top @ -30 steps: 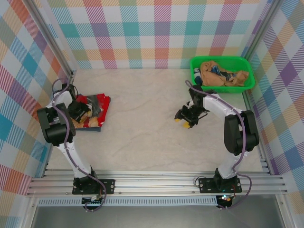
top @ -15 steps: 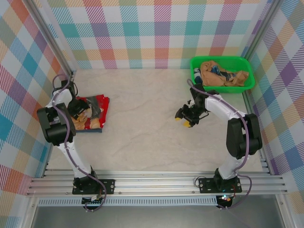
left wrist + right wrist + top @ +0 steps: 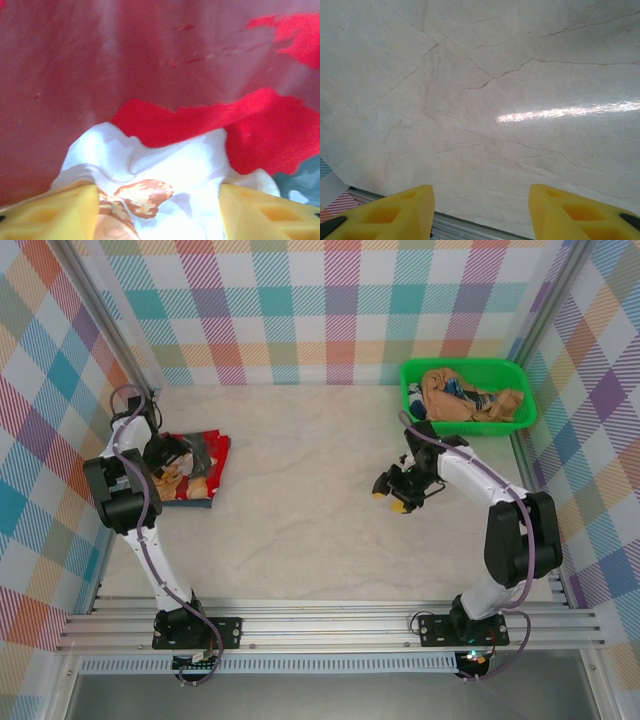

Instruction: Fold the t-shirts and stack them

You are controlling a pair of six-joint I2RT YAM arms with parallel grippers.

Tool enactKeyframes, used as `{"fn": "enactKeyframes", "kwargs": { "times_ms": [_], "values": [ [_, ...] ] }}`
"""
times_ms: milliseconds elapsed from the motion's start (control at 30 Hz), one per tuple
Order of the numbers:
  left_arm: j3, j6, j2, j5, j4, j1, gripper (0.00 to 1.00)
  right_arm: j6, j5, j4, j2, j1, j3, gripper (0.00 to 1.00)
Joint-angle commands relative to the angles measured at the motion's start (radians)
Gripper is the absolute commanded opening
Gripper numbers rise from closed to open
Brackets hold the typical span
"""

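The red t-shirt point(image 3: 205, 462) lies folded at the table's left side, its tan printed picture point(image 3: 145, 192) facing up. A slate-blue edge point(image 3: 304, 179) of another shirt peeks out beside it. My left gripper point(image 3: 168, 462) hangs right over the print, open, with its yellow fingers point(image 3: 55, 212) wide apart and the printed cloth point(image 3: 170, 165) bulging between them. My right gripper point(image 3: 390, 498) is open over bare tabletop right of centre, nothing between its fingers point(image 3: 580, 212).
A green basket point(image 3: 412, 370) with crumpled tan clothing stands at the back right corner. Checked walls close in the table on three sides. The marble tabletop point(image 3: 300, 490) stretches between the two arms; an aluminium rail point(image 3: 320, 625) runs along the near edge.
The left gripper and the folded red shirt have shifted slightly toward the back of the table. The right gripper has drifted a little to the right and nearer.
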Motion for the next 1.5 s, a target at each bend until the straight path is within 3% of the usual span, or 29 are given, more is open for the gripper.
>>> {"fn": "enactKeyframes", "kwargs": {
  "times_ms": [0, 33, 67, 100, 133, 300, 400, 467, 600, 700, 767, 800, 833, 900, 1000, 1067, 1267, 1367, 1467],
  "values": [
    [-0.005, -0.005, -0.127, 0.023, -0.013, -0.006, 0.91, -0.004, 0.050, -0.006, -0.059, 0.007, -0.008, 0.57],
    [-0.018, -0.014, -0.178, 0.026, -0.012, -0.006, 1.00, -0.008, 0.077, 0.000, -0.076, 0.007, -0.004, 0.61],
    [-0.033, -0.024, -0.226, 0.030, -0.010, -0.007, 1.00, -0.014, 0.102, 0.004, -0.090, 0.007, 0.001, 0.65],
    [-0.054, -0.042, -0.285, 0.027, -0.005, -0.007, 1.00, -0.025, 0.131, 0.011, -0.106, 0.007, 0.008, 0.98],
    [-0.079, -0.062, -0.348, 0.018, 0.002, -0.008, 1.00, -0.029, 0.177, 0.007, -0.121, 0.006, 0.022, 1.00],
    [-0.264, -0.097, -0.608, -0.063, 0.046, -0.019, 1.00, -0.075, 0.444, 0.058, -0.228, 0.012, 0.044, 1.00],
    [-0.381, -0.129, -0.708, -0.210, -0.001, -0.012, 1.00, -0.105, 0.601, 0.075, -0.283, 0.010, 0.042, 1.00],
    [-0.466, -0.165, -0.765, -0.216, 0.012, 0.004, 1.00, -0.102, 0.705, 0.067, -0.301, 0.004, 0.033, 1.00],
    [-0.617, -0.284, -0.872, -0.148, 0.090, -0.003, 1.00, -0.107, 0.724, 0.177, -0.349, -0.050, -0.076, 1.00],
    [-0.861, -0.345, -1.091, -0.202, 0.364, -0.062, 1.00, -0.160, 0.724, 0.415, -0.418, -0.081, -0.260, 1.00],
    [-1.037, -0.210, -1.230, -0.380, 0.655, -0.169, 1.00, -0.229, 0.775, 0.603, -0.469, -0.081, -0.404, 1.00],
    [-1.071, -0.079, -1.250, -0.459, 0.705, -0.229, 1.00, -0.300, 0.789, 0.732, -0.488, -0.081, -0.476, 1.00],
    [-1.084, 0.057, -1.236, -0.458, 0.717, -0.264, 1.00, -0.371, 0.811, 0.823, -0.493, -0.081, -0.524, 1.00],
    [-1.119, 0.159, -1.195, -0.353, 0.735, -0.269, 1.00, -0.521, 0.825, 0.934, -0.469, -0.086, -0.572, 1.00],
    [-1.227, 0.189, -1.191, -0.290, 0.894, -0.274, 1.00, -0.620, 0.760, 1.034, -0.380, -0.124, -0.597, 1.00],
    [-1.324, 0.212, -1.153, -0.236, 1.114, -0.277, 1.00, -0.657, 0.684, 1.175, -0.323, -0.154, -0.650, 1.00],
    [-1.319, 0.269, -0.873, -0.177, 1.366, -0.337, 1.00, -0.640, 0.541, 1.412, -0.201, -0.237, -0.695, 1.00],
    [-1.296, 0.311, -0.754, -0.191, 1.435, -0.352, 1.00, -0.648, 0.477, 1.481, -0.144, -0.264, -0.703, 1.00],
    [-1.257, 0.346, -0.680, -0.193, 1.461, -0.350, 1.00, -0.624, 0.440, 1.662, -0.105, -0.294, -0.777, 1.00]
  ]
}}
